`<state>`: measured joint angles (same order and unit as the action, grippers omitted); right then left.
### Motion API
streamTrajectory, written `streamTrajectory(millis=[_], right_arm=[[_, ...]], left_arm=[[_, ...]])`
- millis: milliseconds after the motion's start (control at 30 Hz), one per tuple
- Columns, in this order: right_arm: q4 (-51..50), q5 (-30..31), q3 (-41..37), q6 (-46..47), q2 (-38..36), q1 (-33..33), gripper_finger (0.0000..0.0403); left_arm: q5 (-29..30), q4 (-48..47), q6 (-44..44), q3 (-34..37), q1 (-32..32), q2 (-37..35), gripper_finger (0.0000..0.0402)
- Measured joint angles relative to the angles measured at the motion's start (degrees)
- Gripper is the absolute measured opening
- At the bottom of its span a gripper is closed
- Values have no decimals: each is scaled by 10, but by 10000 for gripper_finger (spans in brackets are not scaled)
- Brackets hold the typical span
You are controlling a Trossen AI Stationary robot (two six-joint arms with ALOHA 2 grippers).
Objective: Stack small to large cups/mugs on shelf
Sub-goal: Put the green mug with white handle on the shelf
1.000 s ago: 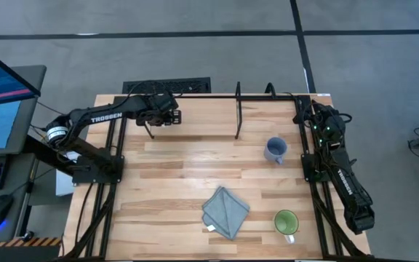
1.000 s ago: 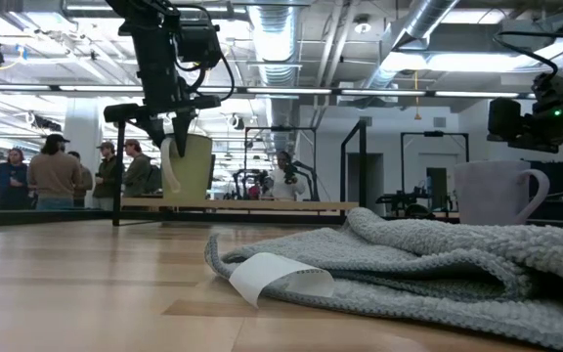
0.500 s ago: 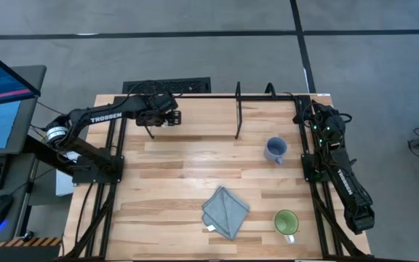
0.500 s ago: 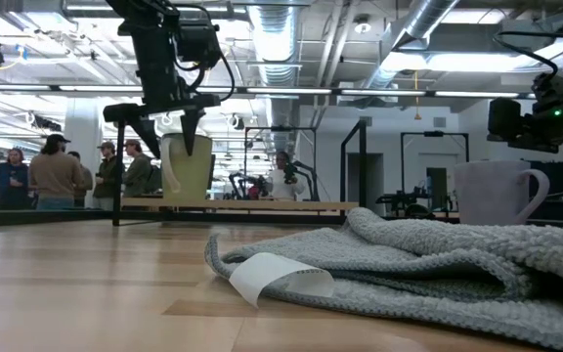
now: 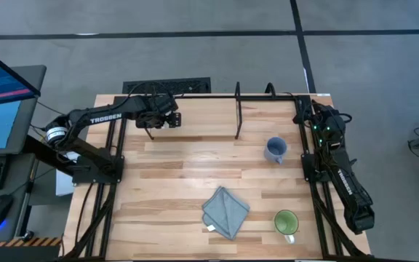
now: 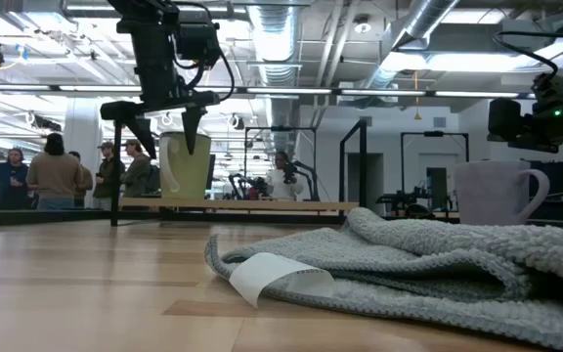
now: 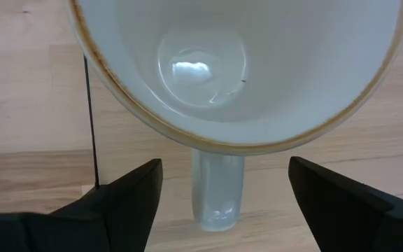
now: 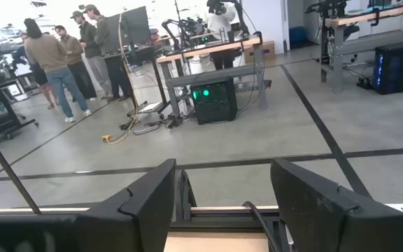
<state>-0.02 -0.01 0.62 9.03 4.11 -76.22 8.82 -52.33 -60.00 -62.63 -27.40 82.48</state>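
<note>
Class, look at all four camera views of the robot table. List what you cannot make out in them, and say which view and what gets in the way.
- Yellow-green mug: in the high view the left gripper covers it; in the left wrist view the picture's top edge cuts off its rim.
- Green mug: not visible in the low view, where the grey cloth fills the foreground.
- Shelf: the low view shows only its edge.
- Right gripper: the right wrist view shows only its fingers, the table's edge and the room beyond.

the table carries a cloth, blue mug, green mug and the shelf, where a yellow-green mug stands.
</note>
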Motion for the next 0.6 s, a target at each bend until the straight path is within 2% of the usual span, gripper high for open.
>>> streamTrajectory(millis=[600], right_arm=[[0, 0, 0, 0, 0, 0, 256]], left_arm=[[-3, 5, -7, 3, 0, -43, 304]])
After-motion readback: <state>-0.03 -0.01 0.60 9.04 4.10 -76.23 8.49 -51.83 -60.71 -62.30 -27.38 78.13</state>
